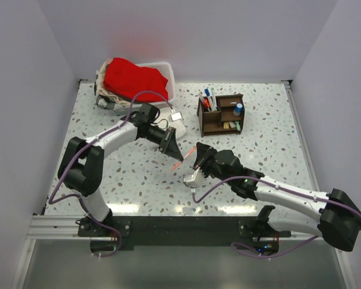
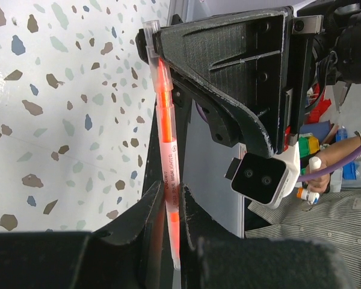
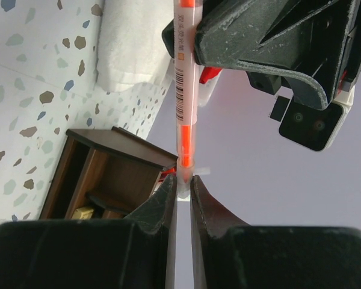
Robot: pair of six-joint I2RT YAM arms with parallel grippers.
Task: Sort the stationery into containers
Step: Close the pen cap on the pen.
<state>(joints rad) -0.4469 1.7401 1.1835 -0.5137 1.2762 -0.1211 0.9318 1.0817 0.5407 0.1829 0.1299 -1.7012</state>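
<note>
A pink-orange highlighter (image 1: 182, 161) hangs above the table middle, held by both grippers. My left gripper (image 1: 176, 155) is shut on its body, seen in the left wrist view (image 2: 171, 211) with the highlighter (image 2: 168, 150) running up between the fingers. My right gripper (image 1: 195, 152) is shut on its clear cap end, seen in the right wrist view (image 3: 185, 180) below the highlighter (image 3: 185, 90). The dark brown wooden organizer (image 1: 221, 113) stands behind with pens, a blue bottle and small blocks in its compartments; it also shows in the right wrist view (image 3: 108, 174).
A white plastic basket (image 1: 166, 67) with red cloth sits at the back left. A small white item (image 1: 176, 115) lies in front of it. A folded white cloth (image 3: 132, 42) shows in the right wrist view. White walls enclose the table on three sides.
</note>
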